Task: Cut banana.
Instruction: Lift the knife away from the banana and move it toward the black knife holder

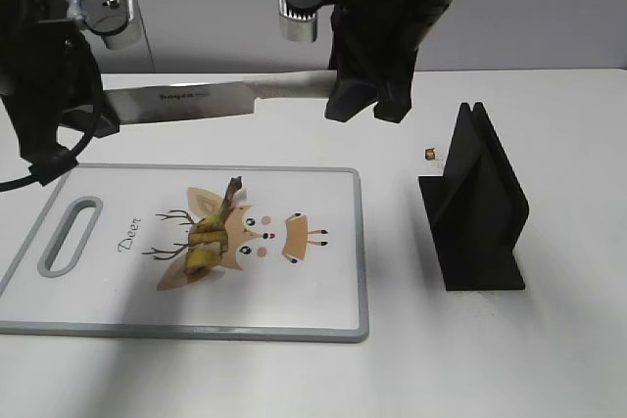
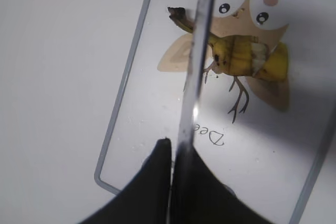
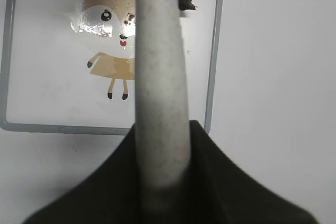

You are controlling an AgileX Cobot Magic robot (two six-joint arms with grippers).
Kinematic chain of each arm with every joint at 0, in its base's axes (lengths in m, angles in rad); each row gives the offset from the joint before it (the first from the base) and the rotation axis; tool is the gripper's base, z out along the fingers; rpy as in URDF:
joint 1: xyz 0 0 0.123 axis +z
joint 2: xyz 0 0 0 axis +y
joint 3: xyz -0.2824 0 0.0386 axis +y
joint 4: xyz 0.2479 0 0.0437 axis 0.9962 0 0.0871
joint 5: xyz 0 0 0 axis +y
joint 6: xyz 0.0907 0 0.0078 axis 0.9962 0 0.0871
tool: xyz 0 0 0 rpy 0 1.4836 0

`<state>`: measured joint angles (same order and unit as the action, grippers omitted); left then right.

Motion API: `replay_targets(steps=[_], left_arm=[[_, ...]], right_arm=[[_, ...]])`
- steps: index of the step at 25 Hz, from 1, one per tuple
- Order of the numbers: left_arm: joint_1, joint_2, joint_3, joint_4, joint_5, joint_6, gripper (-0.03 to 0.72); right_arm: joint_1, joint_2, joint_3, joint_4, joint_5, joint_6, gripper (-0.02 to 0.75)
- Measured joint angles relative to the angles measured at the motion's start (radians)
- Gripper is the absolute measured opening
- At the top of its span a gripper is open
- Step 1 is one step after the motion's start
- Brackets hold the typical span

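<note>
Exterior view has your knife (image 1: 196, 100) held level across the upper middle, above the cutting board (image 1: 323, 291). Right gripper (image 1: 367, 105) is clamped on the handle, left gripper (image 1: 83, 124) pinches the blade tip. Banana (image 1: 211, 232) sits on the deer print, center-left of the board. Black knife stand (image 1: 475, 208) at right.

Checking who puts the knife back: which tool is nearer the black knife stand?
Right. The right tool, shut on the knife handle, hangs up and left of the black stand. The left tool grips the blade tip, across the board.
</note>
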<state>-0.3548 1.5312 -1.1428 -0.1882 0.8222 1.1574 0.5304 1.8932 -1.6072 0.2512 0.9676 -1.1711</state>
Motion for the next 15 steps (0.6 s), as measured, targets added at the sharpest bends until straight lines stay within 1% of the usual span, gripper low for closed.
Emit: replay_targets(steps=[1, 3, 4, 6, 7, 9, 10, 12, 15], left_arm=[[0.0, 0.0, 0.0, -0.002, 0.0, 0.0, 0.0], [0.0, 0.0, 0.0, -0.012, -0.009, -0.004, 0.066], [0.001, 0.0, 0.0, -0.016, -0.016, -0.008, 0.131], [0.004, -0.002, 0.0, -0.02, -0.024, -0.013, 0.292], [0.004, -0.003, 0.0, -0.021, -0.025, -0.015, 0.392], [0.005, -0.009, 0.0, -0.024, -0.03, -0.015, 0.554], [0.005, -0.014, 0.0, -0.025, -0.032, -0.016, 0.603], [0.005, -0.031, 0.0, -0.027, -0.045, -0.029, 0.636], [0.005, -0.07, 0.0, -0.016, -0.076, -0.094, 0.646]], right_arm=[[0.0, 0.0, 0.0, 0.0, 0.0, -0.003, 0.172], [0.0, 0.0, 0.0, 0.0, 0.008, -0.005, 0.168], [-0.001, 0.0, 0.0, 0.0, 0.017, -0.005, 0.162], [-0.003, 0.0, 0.0, -0.006, 0.02, 0.002, 0.162], [-0.003, 0.0, 0.0, -0.011, 0.022, 0.004, 0.162], [-0.005, 0.0, 0.0, -0.014, 0.026, 0.005, 0.162], [-0.005, 0.0, 0.0, -0.014, 0.031, 0.007, 0.162], [-0.005, 0.0, 0.0, -0.014, 0.045, 0.007, 0.162], [-0.005, -0.002, 0.0, -0.014, 0.064, 0.016, 0.16]])
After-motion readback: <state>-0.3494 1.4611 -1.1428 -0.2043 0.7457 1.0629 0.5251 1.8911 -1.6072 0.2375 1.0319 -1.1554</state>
